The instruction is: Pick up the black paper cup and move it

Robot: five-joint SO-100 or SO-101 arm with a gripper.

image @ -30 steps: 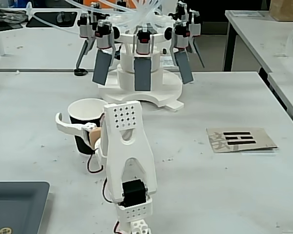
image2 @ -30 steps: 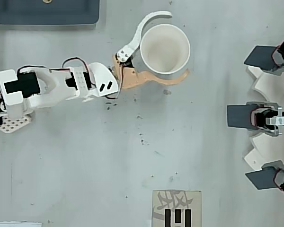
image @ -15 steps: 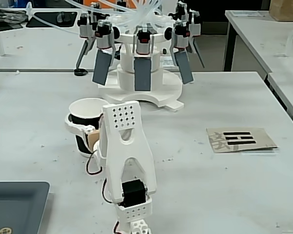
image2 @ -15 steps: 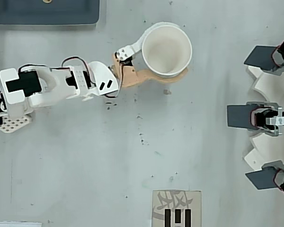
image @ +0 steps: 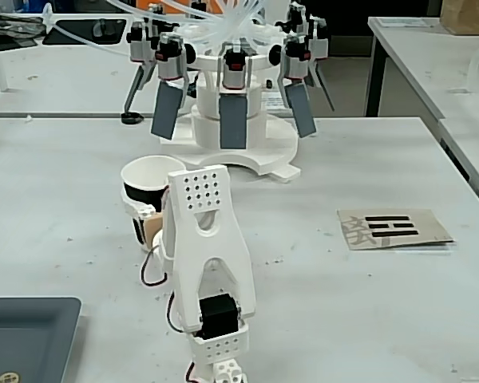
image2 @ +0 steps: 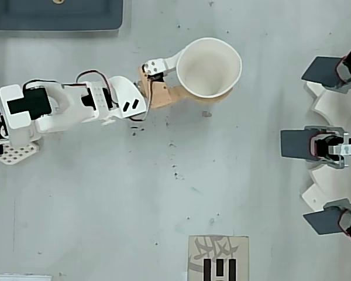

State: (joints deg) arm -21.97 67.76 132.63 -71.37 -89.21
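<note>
The black paper cup (image2: 209, 67) stands upright with its mouth up, white inside and on the rim; its black wall (image: 137, 194) shows in the fixed view. My gripper (image2: 203, 77) is shut on the cup, one white finger (image2: 164, 62) on one side and a tan finger (image2: 184, 96) along the other. In the fixed view the white arm hides most of the gripper (image: 148, 211). Whether the cup's base touches the table cannot be made out.
A white round machine (image: 239, 152) with several dark paddles (image2: 301, 143) stands just beyond the cup. A dark tray (image2: 58, 14) lies beside the arm's base. A cardboard card with black print (image: 391, 227) lies on the table. Another table (image: 431, 48) stands at the far right.
</note>
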